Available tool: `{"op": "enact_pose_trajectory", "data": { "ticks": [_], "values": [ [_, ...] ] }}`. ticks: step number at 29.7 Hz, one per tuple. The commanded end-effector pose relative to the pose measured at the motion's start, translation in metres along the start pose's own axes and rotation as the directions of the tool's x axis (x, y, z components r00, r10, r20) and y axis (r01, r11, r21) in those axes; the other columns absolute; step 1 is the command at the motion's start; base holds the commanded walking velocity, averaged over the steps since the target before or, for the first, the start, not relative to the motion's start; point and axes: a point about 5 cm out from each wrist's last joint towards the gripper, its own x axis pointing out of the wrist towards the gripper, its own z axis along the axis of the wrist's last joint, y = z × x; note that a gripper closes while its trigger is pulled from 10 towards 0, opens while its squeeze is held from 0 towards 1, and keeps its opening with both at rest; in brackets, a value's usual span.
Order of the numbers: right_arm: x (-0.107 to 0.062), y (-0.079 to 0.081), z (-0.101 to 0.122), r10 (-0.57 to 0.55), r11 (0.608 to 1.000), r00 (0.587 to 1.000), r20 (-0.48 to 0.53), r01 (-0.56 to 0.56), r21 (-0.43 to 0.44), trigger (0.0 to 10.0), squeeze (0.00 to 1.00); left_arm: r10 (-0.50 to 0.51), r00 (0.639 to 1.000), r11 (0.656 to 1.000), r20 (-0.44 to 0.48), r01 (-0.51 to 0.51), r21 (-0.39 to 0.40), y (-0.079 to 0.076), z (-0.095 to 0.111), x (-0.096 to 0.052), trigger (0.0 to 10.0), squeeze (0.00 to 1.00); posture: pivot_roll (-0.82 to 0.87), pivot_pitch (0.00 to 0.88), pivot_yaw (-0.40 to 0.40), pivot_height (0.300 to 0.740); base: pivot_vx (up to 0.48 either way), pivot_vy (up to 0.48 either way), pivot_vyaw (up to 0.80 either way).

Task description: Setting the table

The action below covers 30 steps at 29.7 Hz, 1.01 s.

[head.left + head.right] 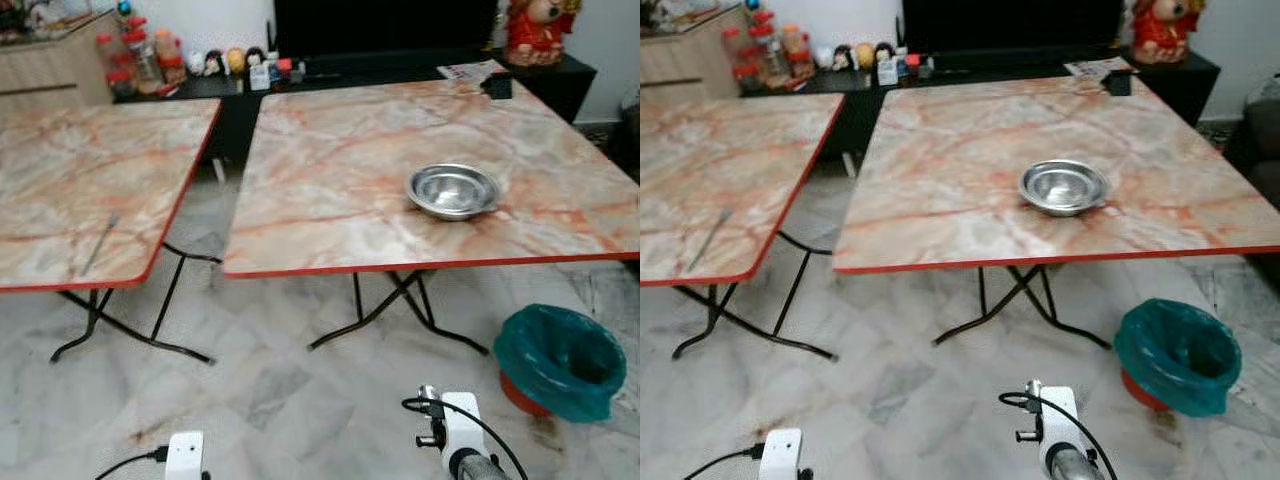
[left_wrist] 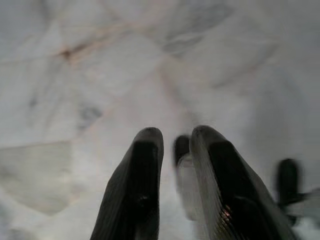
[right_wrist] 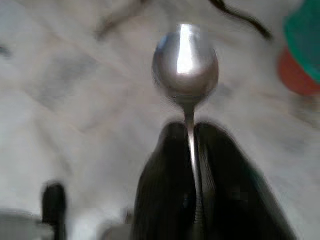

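Pinching a spoon [image 3: 186, 62] by its handle, the right end effector [image 3: 194, 145] is best carried level and the spoon laid just beside the bowl [image 1: 453, 190] on the surface [image 1: 340, 170].

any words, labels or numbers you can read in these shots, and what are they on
None can be read.
Jars with red lids on the far counter: labels too blurred.
Small boxes by the dark cabinet: print too small.
Printed paper at the far table corner: illegible.
Spoon in the right gripper: no marking seen.

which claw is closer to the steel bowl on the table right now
Right. The right claw, holding a spoon, hangs low below the table edge nearest the bowl; the left claw hangs farther left.
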Motion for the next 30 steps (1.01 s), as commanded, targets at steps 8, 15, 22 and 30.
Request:
{"op": "enact_pose_trajectory", "data": {
  "ticks": [8,15,22,30],
  "values": [
    [0.003,0.006,0.015,-0.009,0.999,0.999,0.053,0.006,0.053,10.0,0.00,0.038,0.999,0.999,-0.007,-0.038,0.007,0.014,0.001,0.000,10.0,0.00,-0.01,0.013,0.053,0.740,0.253,-0.352,0.00],
    [0.002,0.004,0.009,-0.032,0.995,0.999,0.031,0.029,0.095,10.0,0.00,0.034,0.999,0.999,-0.001,-0.034,0.005,0.013,0.003,0.000,10.0,0.00,-0.02,0.027,0.062,0.740,0.257,-0.350,0.00],
    [0.000,0.007,-0.001,-0.031,0.994,1.000,-0.001,0.031,0.104,10.0,0.00,0.030,1.000,1.000,0.001,-0.030,0.004,0.014,0.004,0.001,10.0,0.00,-0.02,0.032,0.069,0.740,0.219,-0.281,-0.64],
    [0.000,0.014,-0.004,-0.013,0.993,1.000,-0.001,0.013,0.118,10.0,0.00,0.027,1.000,1.000,-0.002,-0.027,-0.001,0.016,0.005,0.001,10.0,0.00,-0.02,0.038,0.078,0.740,0.000,0.000,-0.44]
  ]
}}
